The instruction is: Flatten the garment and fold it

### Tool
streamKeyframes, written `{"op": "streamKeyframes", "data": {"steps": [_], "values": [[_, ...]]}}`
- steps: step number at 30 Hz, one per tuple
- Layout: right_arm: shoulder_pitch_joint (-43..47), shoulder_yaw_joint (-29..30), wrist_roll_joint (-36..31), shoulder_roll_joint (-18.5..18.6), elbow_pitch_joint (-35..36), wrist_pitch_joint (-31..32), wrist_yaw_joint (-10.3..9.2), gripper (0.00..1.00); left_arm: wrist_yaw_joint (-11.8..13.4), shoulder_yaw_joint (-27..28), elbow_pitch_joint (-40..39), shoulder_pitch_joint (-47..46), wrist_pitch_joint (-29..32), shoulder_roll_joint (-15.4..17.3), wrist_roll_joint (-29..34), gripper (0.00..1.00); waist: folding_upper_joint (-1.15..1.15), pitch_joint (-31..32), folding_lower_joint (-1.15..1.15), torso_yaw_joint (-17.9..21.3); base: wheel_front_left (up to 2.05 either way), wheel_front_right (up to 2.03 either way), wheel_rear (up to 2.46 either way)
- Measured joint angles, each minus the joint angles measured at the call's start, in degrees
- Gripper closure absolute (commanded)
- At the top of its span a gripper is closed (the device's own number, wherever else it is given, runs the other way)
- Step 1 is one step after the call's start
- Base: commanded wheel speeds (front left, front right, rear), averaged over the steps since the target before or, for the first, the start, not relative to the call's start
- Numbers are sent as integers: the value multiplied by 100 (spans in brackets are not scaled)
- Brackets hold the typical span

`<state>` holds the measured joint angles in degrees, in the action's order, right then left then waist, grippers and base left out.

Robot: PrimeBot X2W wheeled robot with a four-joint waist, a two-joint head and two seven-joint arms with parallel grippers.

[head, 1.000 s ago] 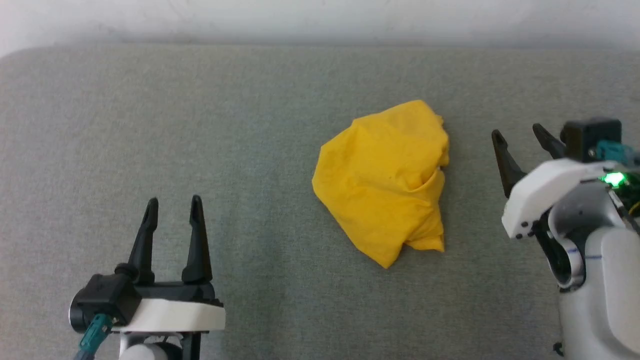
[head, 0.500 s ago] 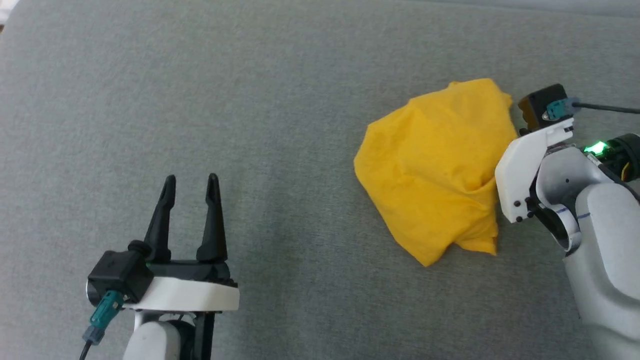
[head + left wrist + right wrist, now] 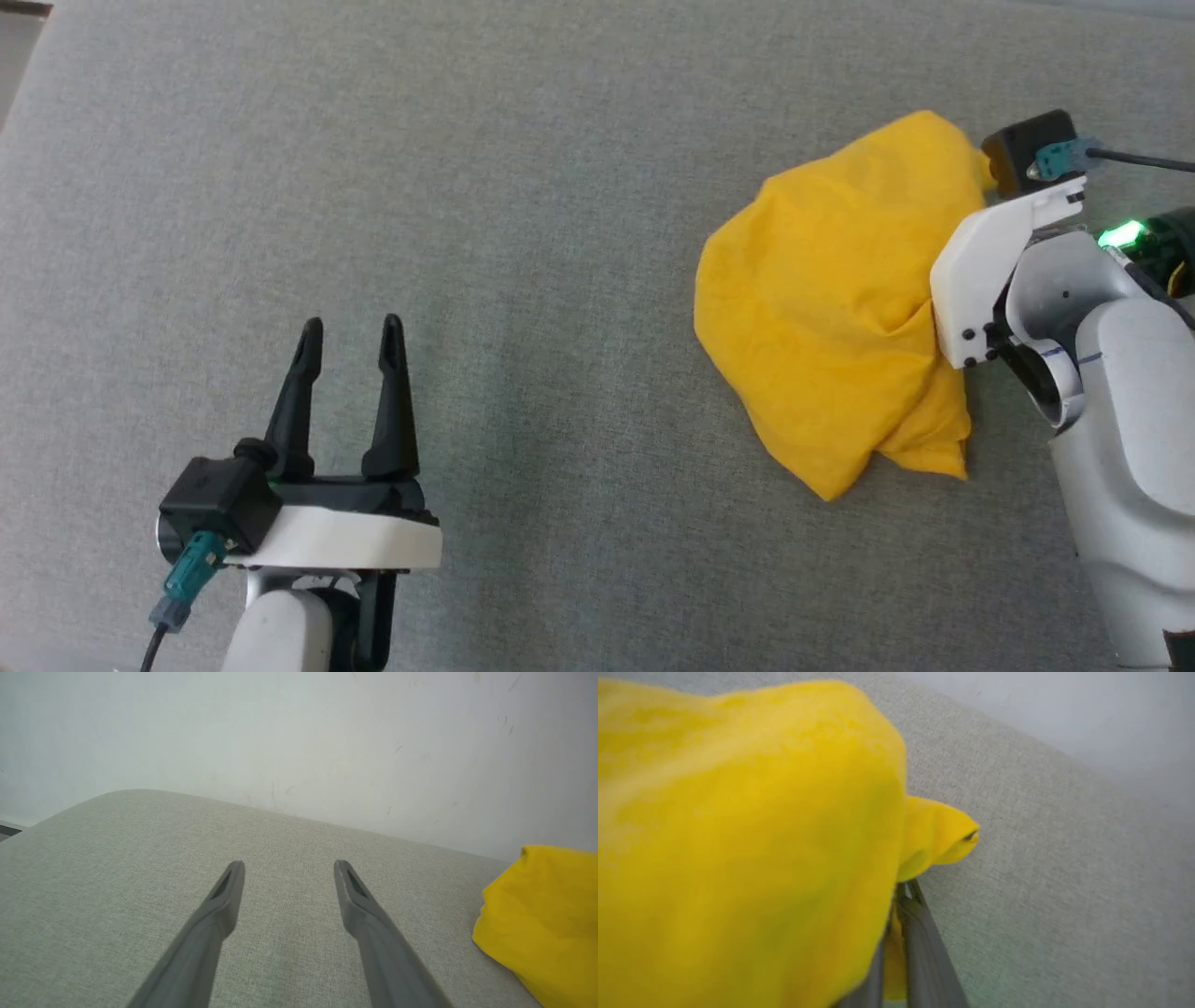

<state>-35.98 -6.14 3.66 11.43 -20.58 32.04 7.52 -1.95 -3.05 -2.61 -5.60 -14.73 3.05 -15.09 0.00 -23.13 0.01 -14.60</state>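
The garment [image 3: 831, 299] is seen as a crumpled yellow heap on the grey fabric-covered desk [image 3: 467, 187], bunched directly against and over the right claw [image 3: 901, 896]. That claw is pressed together, and a strip of yellow cloth is pinched between its fingers at the heap's far right edge. The left claw [image 3: 352, 322] is spread wide with nothing held. From it, the garment lies well apart, off to its right and slightly ahead. The heap's long axis runs from the pinched far end down to a pointed corner nearer the robot, so the right arm is plainly the nearer one. Between the left claw and the cloth only bare desk is seen, so nothing is judged to stand in the way. A pale wall [image 3: 299, 732] is seen beyond the desk's far edge.
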Motion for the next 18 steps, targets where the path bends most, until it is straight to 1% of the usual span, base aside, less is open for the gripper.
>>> {"op": "streamKeyframes", "data": {"steps": [5, 10, 12, 15, 17, 18], "values": [[-13, 149, 64, -9, 512, -447, 1, 100, 0, 93, -5, 108, 0, 0, 52, 0, 0, 257, 0, 131, 0, 0, 0], [147, 572, 189, -7, 1500, -502, 2, 100, 19, 129, -24, 278, 0, -1, 96, 0, 1, 609, -2, 364, 0, 0, 0], [481, 921, 198, -23, 1973, -482, 2, 100, 32, 133, -30, 350, 0, -1, 102, 0, 1, 726, -2, 470, 0, 0, 0], [1310, 1717, 174, -120, 2650, -421, 2, 100, 33, 137, -43, 421, 0, -3, 104, 0, 1, 873, -2, 615, 0, 0, 0], [2011, 2251, 110, -303, 3072, -324, 1, 100, 33, 145, -56, 442, 0, -3, 115, 0, 1, 942, -2, 695, 0, 0, 0], [2391, 2522, 100, -454, 3254, -289, 1, 100, 32, 151, -62, 449, 0, -4, 119, 0, 1, 965, -2, 731, 0, 0, 0]]}}
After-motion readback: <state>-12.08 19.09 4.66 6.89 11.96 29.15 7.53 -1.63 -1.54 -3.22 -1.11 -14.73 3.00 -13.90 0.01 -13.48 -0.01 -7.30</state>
